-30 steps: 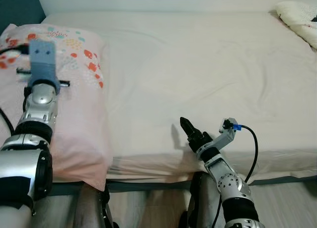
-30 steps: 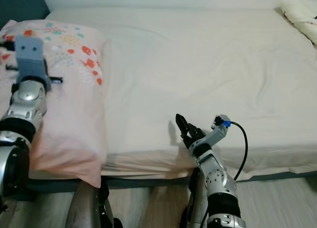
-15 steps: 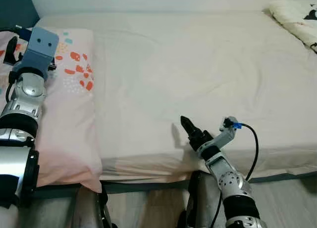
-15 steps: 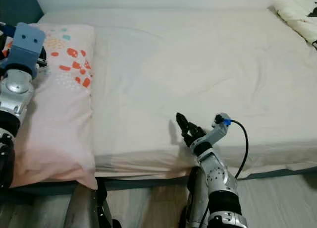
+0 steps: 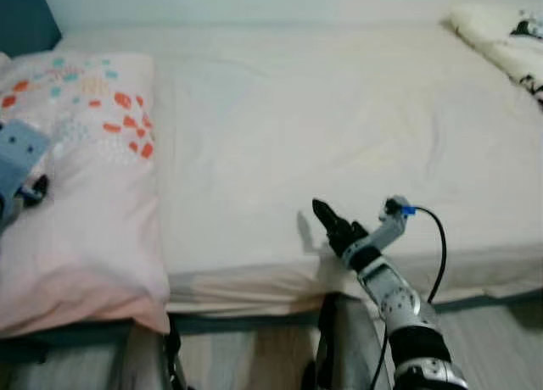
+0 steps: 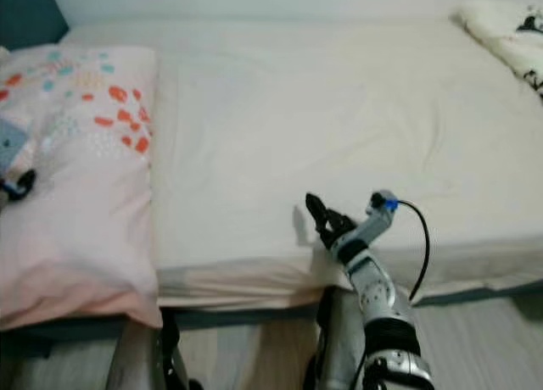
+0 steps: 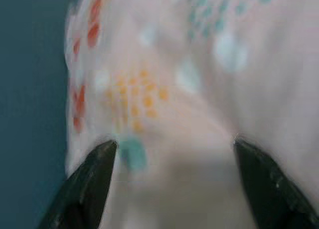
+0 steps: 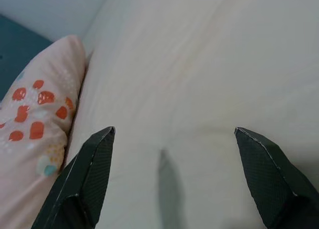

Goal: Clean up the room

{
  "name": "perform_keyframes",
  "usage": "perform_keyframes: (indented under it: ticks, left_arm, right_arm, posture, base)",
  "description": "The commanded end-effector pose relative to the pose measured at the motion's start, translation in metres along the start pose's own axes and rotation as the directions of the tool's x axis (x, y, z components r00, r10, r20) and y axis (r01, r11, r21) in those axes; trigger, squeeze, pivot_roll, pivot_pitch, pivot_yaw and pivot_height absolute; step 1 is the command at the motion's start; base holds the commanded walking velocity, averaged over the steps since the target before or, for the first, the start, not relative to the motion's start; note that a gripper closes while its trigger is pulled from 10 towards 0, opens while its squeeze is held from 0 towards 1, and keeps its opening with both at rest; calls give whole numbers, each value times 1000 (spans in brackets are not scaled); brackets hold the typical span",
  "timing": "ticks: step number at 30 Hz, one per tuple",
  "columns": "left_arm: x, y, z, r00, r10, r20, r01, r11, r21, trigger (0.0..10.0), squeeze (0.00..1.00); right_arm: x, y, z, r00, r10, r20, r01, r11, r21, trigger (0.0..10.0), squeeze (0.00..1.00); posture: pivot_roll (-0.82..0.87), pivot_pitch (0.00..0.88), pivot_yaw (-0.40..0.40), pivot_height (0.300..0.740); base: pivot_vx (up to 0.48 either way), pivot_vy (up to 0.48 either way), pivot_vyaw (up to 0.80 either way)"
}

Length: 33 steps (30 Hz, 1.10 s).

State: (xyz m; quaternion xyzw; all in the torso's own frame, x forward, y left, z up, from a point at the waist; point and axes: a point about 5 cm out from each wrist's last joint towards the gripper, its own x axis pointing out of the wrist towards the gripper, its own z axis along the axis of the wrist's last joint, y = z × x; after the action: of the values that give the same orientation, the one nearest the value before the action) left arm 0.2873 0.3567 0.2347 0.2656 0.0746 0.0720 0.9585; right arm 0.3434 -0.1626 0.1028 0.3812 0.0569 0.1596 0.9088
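Pillow (image 5: pixel 81 178), pink with red, teal and orange spots, lies at the left end of the bed (image 5: pixel 339 127), its near end drooping over the bed's front edge. In the left eye view the left arm shows at the far left edge as a blue-grey wrist block resting over the pillow's side. The right arm rises from below, bent at the wrist, its right claw (image 5: pixel 327 219) held just above the sheet near the front edge, a black cable looping behind it. The sheet is cream and lightly creased; a white blanket (image 5: pixel 501 42) lies at the far right corner; a dark teal wall stands behind the pillow, and pale floor shows below.

The right eye view gives the same layout.

In the left wrist view the left claw (image 7: pixel 174 184) is spread wide, fingers (image 7: pixel 84 189) close over the blurred pillow, gripping nothing.

In the right wrist view the right claw's fingers (image 8: pixel 89 184) are spread wide above bare sheet, the pillow off to one side.
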Motion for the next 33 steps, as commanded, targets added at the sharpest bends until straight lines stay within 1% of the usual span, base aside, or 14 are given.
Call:
perform_keyframes:
  ticks: [1,3,7,8,10,13,14,15,17,19,22,28,30,33]
  left_arm:
    - [-8,-2,3,996,-86,11,87,991,-100,10000,0]
    - [-17,-5,1,988,-156,4,155,977,-143,10000,0]
    - [-55,-25,-5,878,-453,-152,460,888,16,10000,0]
    - [-55,-25,-5,878,-453,-152,460,888,16,10000,0]
    - [-71,-36,-2,790,-551,-268,595,794,124,10000,0]
    - [-71,-36,-2,790,-551,-268,595,794,124,10000,0]
    - [-79,-42,0,737,-603,-306,663,733,153,10000,0]
    - [-79,-42,0,737,-603,-306,663,733,153,10000,0]
    - [-98,-55,-9,552,-671,-494,824,530,200,10000,0]
    - [-107,-58,-17,452,-653,-608,882,430,193,10000,0]
    - [-109,-58,-20,428,-639,-639,892,414,183,10000,0]
    - [-119,-57,-38,285,-593,-754,943,316,108,10000,0]
    - [-108,-51,-50,349,-501,-792,920,344,188,10000,0]
    - [-103,-49,-53,388,-468,-794,903,363,227,10000,0]
  right_arm:
    - [-2,-4,-3,1000,-15,-15,15,1000,-7,10000,0]
    - [-1,-4,-3,1000,-13,-17,13,1000,-9,10000,0]
    - [1,-4,-2,1000,-6,-30,5,1000,-15,10000,0]
    - [1,-4,-2,1000,-6,-30,5,1000,-15,10000,0]
    - [3,-4,-3,999,-1,-38,0,1000,-19,10000,0]
    - [3,-4,-3,999,-1,-38,0,1000,-19,10000,0]
    - [3,-4,-3,999,-1,-39,0,1000,-20,10000,0]
    - [3,-4,-3,999,-1,-39,0,1000,-20,10000,0]
    - [4,-4,-2,999,0,-35,-1,1000,-22,10000,0]
    - [3,-5,-2,999,0,-33,-1,1000,-23,10000,0]
    - [3,-6,-2,999,-1,-32,0,1000,-23,10000,0]
    - [-2,-11,-2,1000,-15,-25,15,1000,-24,10000,0]
    - [-4,-13,-1,1000,-23,-21,22,999,-25,10000,0]
    - [-4,-13,-1,1000,-24,-20,23,999,-26,10000,0]
  posture:
    - [112,161,-58,350]
    - [115,158,-62,350]
    - [124,154,-77,350]
    - [124,154,-77,350]
    - [127,147,-81,350]
    - [127,147,-81,350]
    - [123,143,-79,350]
    - [123,143,-79,350]
    - [118,136,-71,350]
    - [111,135,-63,350]
    - [109,135,-61,350]
    - [100,135,-55,350]
    - [97,137,-52,350]
    - [94,139,-51,350]
  base:
    - [0,0,0]
    - [0,0,0]
    - [0,0,0]
    - [0,0,0]
    - [0,0,0]
    - [0,0,0]
    - [0,0,0]
    - [0,0,0]
    - [0,0,0]
    - [0,0,0]
    - [0,0,0]
    - [0,0,0]
    - [0,0,0]
    - [0,0,0]
